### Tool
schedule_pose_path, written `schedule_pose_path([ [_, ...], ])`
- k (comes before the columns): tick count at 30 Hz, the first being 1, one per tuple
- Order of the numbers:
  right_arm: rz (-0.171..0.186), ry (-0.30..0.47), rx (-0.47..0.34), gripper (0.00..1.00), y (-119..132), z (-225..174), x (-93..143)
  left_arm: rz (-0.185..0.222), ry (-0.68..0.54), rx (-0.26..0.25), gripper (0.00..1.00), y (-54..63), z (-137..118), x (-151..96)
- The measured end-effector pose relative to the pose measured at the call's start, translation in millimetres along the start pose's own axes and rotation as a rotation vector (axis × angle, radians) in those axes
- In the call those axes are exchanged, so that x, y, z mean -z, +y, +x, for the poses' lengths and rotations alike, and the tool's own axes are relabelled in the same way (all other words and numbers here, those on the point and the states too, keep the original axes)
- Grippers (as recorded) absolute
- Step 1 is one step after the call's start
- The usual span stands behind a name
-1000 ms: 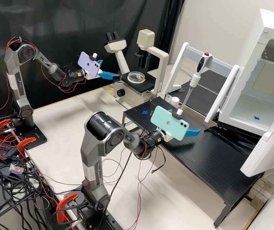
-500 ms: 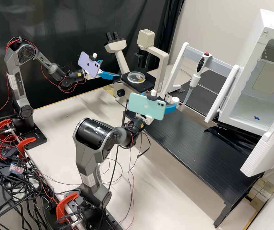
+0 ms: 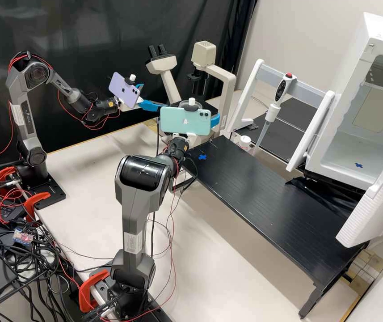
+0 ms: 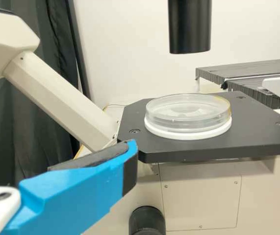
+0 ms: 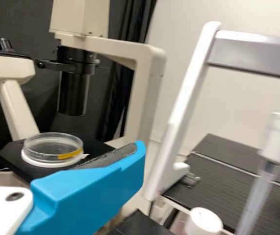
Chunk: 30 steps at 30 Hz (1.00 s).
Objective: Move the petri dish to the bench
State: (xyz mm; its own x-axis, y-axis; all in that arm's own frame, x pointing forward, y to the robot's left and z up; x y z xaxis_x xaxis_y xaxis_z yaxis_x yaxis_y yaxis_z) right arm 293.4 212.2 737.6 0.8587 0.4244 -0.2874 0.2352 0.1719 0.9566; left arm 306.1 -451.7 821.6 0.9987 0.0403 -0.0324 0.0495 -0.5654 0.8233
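**One petri dish (image 4: 188, 117) on the microscope (image 3: 204, 54)**

There is one dish, clear and round, with one yellow mark (image 5: 70, 153) on its side. It lies flat on one white base (image 4: 193, 135) on the black stage (image 4: 257, 128), below the black barrel (image 4: 190, 27).

There are two tools, both released, each with its two blue fingers apart. The left tool (image 3: 154, 97) is near the stage, on the eyepiece side of the microscope. The right tool (image 3: 215, 120) is in front of the microscope. Two phones are mounted on the arms, one each: a purple phone (image 3: 124, 91) on the left and a teal phone (image 3: 184, 120) on the right; in the high view the teal one hides part of the dish.

One black tabletop (image 3: 267, 201) stands on the pale tabletop (image 3: 88, 165). Past its far edge are one white cap (image 3: 245, 141) and one pipette (image 3: 271, 112), hanging upright on one white frame (image 3: 245, 94). One white cabinet (image 3: 381, 31) has its door (image 3: 374, 201) open. Two blue crosses are in the high view: one cross (image 3: 202, 157) on the black tabletop, one (image 3: 359, 165) on the cabinet floor. One black curtain (image 3: 88, 22) hangs behind.
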Motion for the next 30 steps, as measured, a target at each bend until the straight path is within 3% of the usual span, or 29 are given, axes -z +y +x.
schedule_pose_path([
  [5, 0.018, -0.007, 0.053, 1.00, -9, 31, 4, 0.000, 0.000, 0.000, 1.00, 0.0, 0, 0],
  [20, 0.018, -0.042, 0.192, 1.00, -43, 106, 10, 0.000, 0.000, 0.000, 1.00, 0.0, 0, 0],
  [30, 0.021, -0.045, 0.214, 1.00, -39, 144, 20, 0.000, 0.000, 0.000, 1.00, 0.0, 0, 0],
])
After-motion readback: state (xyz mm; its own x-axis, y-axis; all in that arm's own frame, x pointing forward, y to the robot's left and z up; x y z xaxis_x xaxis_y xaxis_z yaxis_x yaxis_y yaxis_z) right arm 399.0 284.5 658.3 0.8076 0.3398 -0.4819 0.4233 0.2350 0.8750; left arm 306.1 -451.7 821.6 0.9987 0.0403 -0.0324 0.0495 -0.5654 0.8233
